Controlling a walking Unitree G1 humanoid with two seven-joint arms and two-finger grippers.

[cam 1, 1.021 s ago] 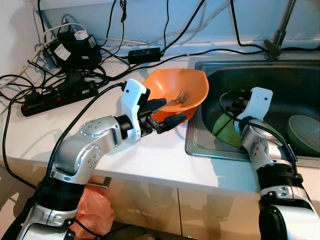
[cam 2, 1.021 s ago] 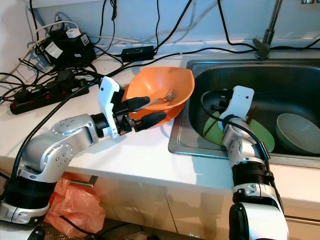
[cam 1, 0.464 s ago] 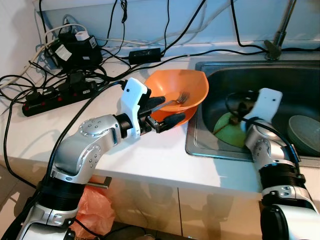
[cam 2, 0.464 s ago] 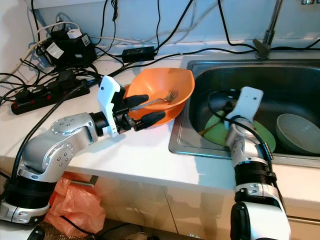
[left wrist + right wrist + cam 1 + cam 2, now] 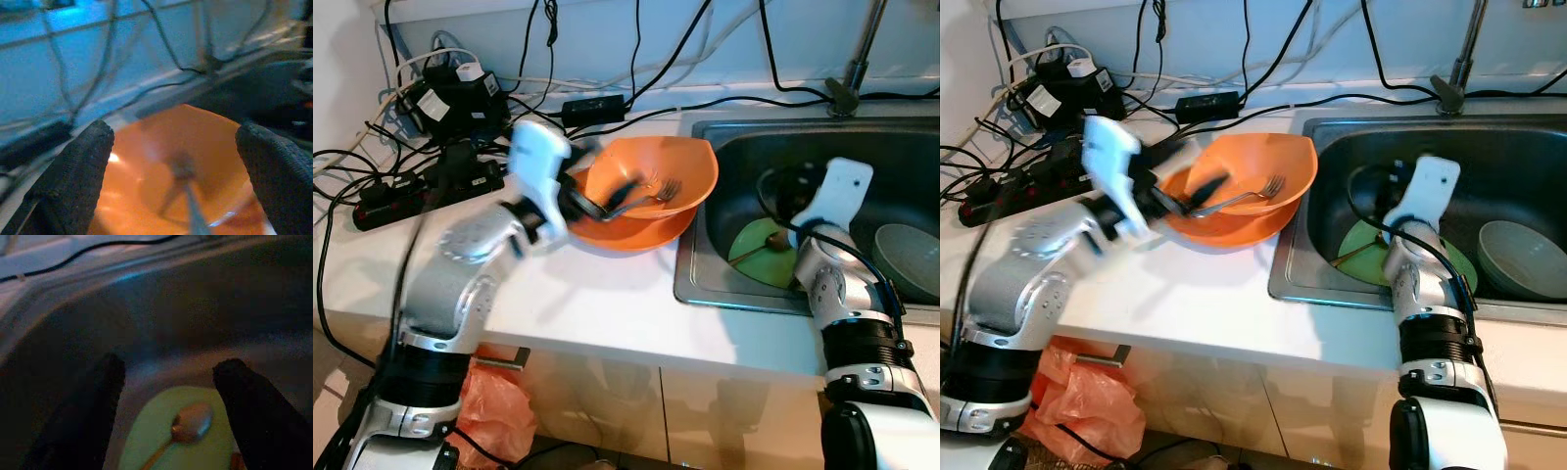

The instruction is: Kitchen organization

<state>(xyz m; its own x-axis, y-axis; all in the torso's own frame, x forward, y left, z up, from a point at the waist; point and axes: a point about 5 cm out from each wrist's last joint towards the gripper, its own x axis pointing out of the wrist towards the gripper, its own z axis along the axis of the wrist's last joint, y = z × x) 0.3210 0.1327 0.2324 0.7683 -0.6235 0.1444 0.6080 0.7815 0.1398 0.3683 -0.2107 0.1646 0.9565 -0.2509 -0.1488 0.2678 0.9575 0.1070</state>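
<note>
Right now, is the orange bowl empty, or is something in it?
Not empty. A fork lies inside the orange bowl, its prongs up toward the rim. The left wrist view shows it there between the open black fingers; no food shows.

Nothing readable anywhere here, honestly. The black power adapter (image 5: 460, 90) at the back of the table (image 5: 607, 304) has a small white sticker on top, but whatever is printed there is way too small and blurry to make out. No brand marks or numbers that I can read on the orange bowl (image 5: 646, 191) or the sink (image 5: 744, 147) either.
</note>
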